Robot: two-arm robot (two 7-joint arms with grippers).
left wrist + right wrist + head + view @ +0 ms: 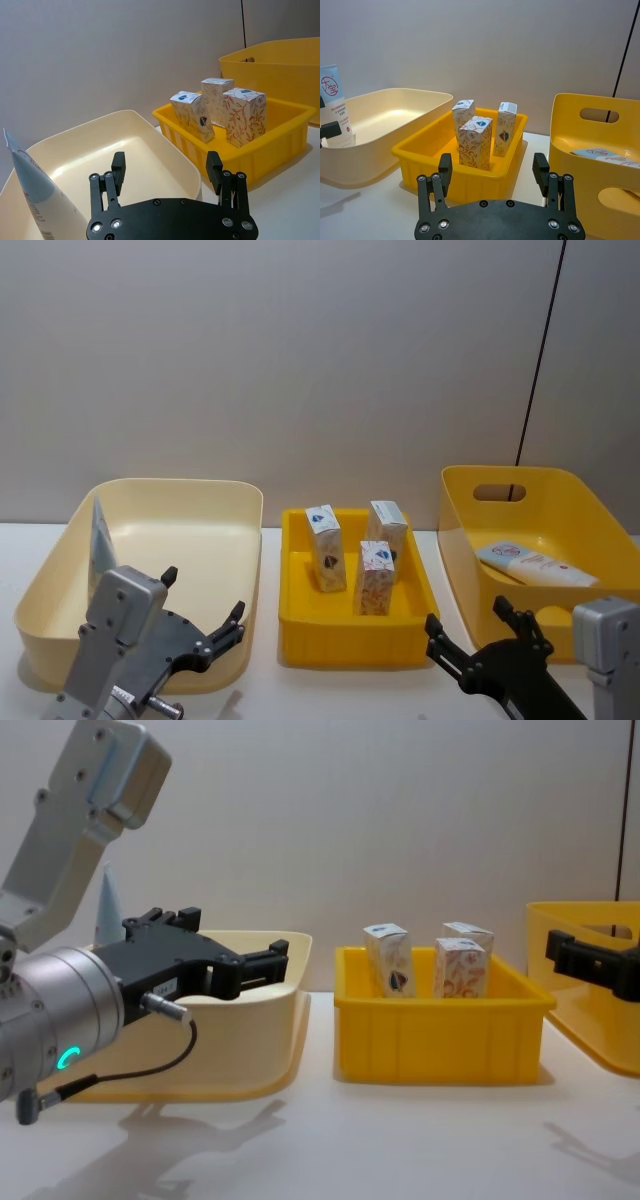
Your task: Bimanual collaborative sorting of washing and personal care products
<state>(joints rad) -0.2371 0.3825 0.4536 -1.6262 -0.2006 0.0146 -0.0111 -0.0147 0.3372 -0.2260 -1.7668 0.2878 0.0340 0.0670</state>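
Left pincer [205,595] spread, empty, near cream bin [180,485] front rim. Right pincer [467,615] spread, empty, between tray [350,640] and yellow bin [600,510]. Tube [101,540] upright in cream bin, second tube [530,565] flat in yellow bin. Three cartons [327,548] upright in tray. Seems between picks; next likely needs a reach into tray, closing on a carton.

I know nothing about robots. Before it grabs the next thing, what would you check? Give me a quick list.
1. The left gripper, by the cream bin, open and empty: ok.
2. The right gripper, by the yellow bin, open and empty: ok.
3. Three cartons standing in the middle tray: ok.
4. The leaning tube inside the cream bin, the lying tube inside the yellow bin: ok.
5. Finger room between the cartons: cannot tell.
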